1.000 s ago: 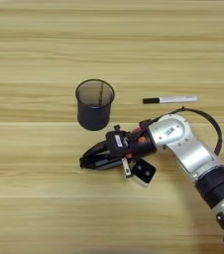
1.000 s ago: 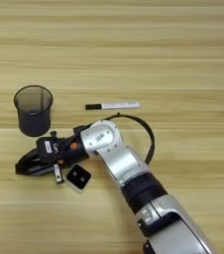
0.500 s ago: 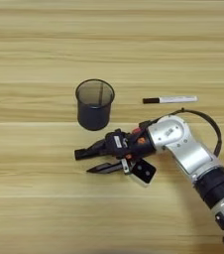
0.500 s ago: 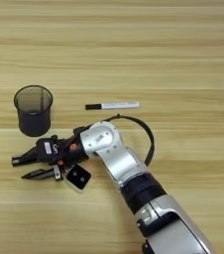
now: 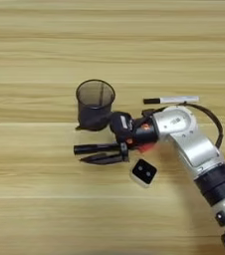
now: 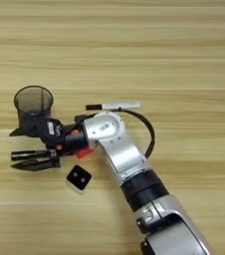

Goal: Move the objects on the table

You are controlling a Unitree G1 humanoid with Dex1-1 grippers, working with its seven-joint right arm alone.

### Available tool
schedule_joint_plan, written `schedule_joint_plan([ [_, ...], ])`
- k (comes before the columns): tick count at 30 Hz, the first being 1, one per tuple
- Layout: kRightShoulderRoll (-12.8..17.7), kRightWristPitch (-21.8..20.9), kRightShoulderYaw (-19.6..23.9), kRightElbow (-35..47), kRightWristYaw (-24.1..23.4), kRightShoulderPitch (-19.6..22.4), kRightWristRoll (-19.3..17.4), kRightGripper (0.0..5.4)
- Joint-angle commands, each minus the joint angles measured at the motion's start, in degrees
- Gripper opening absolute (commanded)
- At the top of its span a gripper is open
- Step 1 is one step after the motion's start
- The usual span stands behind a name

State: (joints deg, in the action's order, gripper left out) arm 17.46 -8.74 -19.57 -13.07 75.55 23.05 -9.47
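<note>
Wooden desk [image 5: 35, 45] carries a mesh cup [image 5: 94, 103], with a pen [image 5: 171, 100] lying to its right. Just below the cup, the tool [image 5: 87, 154] points left, fingers well parted, gripping nothing. Probably between grasps; next it must line up on one object.

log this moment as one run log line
end effector: open, empty, low over table | pen cup: upright, behind it | pen: flat, right of cup | red cube: under wrist
</note>
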Motion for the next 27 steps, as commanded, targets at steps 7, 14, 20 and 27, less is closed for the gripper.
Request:
schedule_joint_plan([
  [7, -3.85, 7.47, 12.78, 5.85, -11.11, 9.88, -11.47, 5.09],
  [14, 1.08, 7.35, 23.08, 3.52, -15.10, 15.79, -14.81, 5.35],
  [20, 4.03, 6.56, 28.22, -0.95, -20.31, 20.01, -13.50, 5.35],
  [27, 5.74, 6.07, 28.91, -7.98, -27.70, 23.73, -8.48, 5.35],
])
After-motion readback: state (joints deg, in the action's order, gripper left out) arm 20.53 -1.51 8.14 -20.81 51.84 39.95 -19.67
